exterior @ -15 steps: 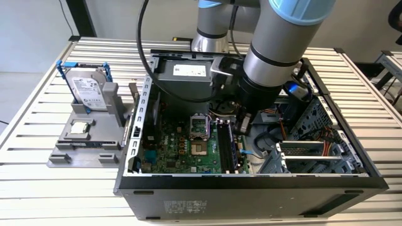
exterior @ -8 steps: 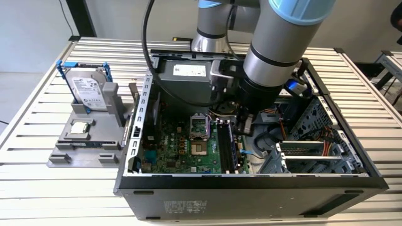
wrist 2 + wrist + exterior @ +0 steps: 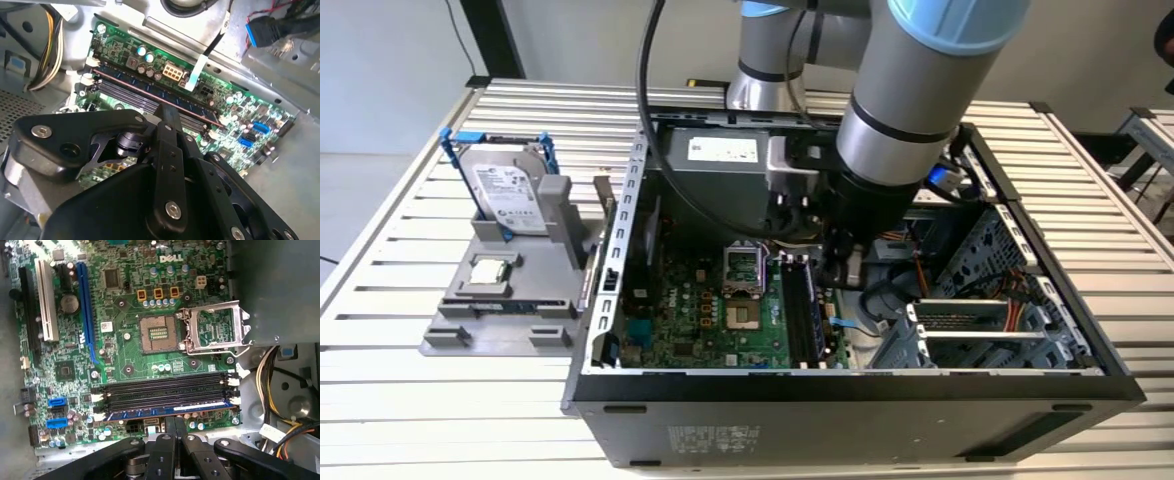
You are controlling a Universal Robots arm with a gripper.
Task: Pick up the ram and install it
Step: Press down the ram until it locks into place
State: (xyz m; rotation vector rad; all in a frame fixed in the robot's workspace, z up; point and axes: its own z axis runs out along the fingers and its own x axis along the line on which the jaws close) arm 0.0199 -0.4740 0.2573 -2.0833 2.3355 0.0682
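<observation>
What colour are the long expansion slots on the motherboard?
One white expansion slot, one blue expansion slot and one black expansion slot; clearest in the first wrist view.

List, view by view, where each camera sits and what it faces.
Exterior view: off the arm, above the table, looking down into the open case; the arm reaches in.
First wrist view: on the arm, facing the motherboard and ram; gripper in the foreground.
Second wrist view: on the arm, looking obliquely across the ram; gripper in the foreground.
Both wrist views share gripper, ram and slots.

An open computer case beside a grey holder carrying a hard drive.
</observation>
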